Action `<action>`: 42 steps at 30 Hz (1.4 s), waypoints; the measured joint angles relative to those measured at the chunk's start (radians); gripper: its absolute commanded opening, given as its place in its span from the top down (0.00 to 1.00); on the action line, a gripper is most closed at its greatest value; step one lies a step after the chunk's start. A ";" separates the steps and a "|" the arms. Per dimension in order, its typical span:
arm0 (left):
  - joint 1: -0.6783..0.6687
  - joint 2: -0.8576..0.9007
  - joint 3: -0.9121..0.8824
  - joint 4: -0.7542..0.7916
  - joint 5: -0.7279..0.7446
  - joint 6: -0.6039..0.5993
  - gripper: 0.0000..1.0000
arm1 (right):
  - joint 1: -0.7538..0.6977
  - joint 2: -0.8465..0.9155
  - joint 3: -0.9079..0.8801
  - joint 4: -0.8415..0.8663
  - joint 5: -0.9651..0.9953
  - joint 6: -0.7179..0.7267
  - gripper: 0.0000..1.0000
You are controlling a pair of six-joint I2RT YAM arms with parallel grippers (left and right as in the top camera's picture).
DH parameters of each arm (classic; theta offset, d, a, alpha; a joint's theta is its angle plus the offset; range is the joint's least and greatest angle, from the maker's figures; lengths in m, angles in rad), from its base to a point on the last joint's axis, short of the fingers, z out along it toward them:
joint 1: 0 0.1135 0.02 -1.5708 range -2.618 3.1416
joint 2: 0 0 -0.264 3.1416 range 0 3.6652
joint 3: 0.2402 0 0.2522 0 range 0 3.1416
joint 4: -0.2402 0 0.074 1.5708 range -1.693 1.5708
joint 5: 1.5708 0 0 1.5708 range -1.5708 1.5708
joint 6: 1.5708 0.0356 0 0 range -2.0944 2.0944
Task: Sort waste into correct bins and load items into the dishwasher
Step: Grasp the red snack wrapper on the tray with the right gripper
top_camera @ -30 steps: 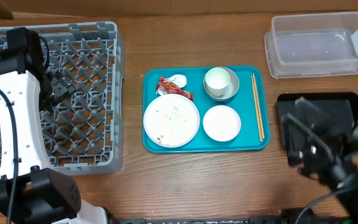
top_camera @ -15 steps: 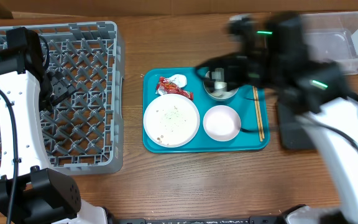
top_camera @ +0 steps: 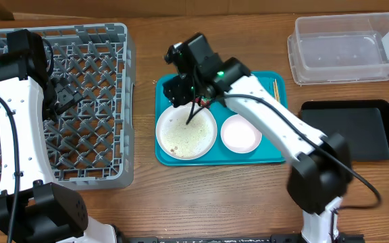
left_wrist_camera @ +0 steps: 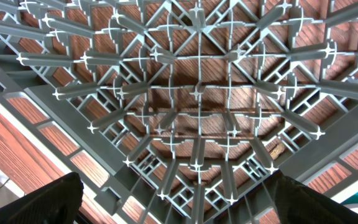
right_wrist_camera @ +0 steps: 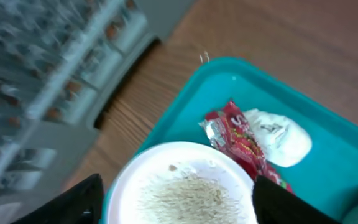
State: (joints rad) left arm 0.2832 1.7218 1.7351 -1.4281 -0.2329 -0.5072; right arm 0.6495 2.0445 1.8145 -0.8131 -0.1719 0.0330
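My right gripper is open and empty above the far left corner of the teal tray. It hovers over the large white plate, which holds rice-like scraps. In the right wrist view the open fingers frame the plate. The red wrapper and the white tissue lie just beyond it. A small white dish and chopsticks are on the tray. My arm hides the cup and bowl. My left gripper is open and empty over the grey dish rack, with its lattice below it.
The clear plastic tub stands at the back right. The shallow black tray lies in front of it. The rack fills the left side of the wooden table. My right arm stretches diagonally across the teal tray.
My right arm has swung from over the black tray at the right across to the far left corner of the teal tray. The left arm has not moved.
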 measured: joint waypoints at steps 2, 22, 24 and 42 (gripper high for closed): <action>0.000 0.000 0.000 0.000 0.000 0.000 0.00 | 0.000 0.052 0.000 0.009 0.005 -0.011 0.17; 0.000 0.000 0.000 0.000 0.000 0.000 0.00 | -0.003 0.201 0.003 0.166 0.145 -0.174 0.11; 0.000 0.000 0.000 0.000 0.000 0.000 0.00 | -0.004 0.232 0.003 0.164 0.146 -0.182 0.16; 0.000 0.000 0.000 0.000 0.000 0.000 0.00 | -0.008 0.243 0.005 0.174 0.169 -0.154 0.96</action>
State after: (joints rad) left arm 0.2832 1.7218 1.7351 -1.4281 -0.2329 -0.5072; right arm 0.6418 2.2879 1.8194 -0.6395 -0.0025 -0.1207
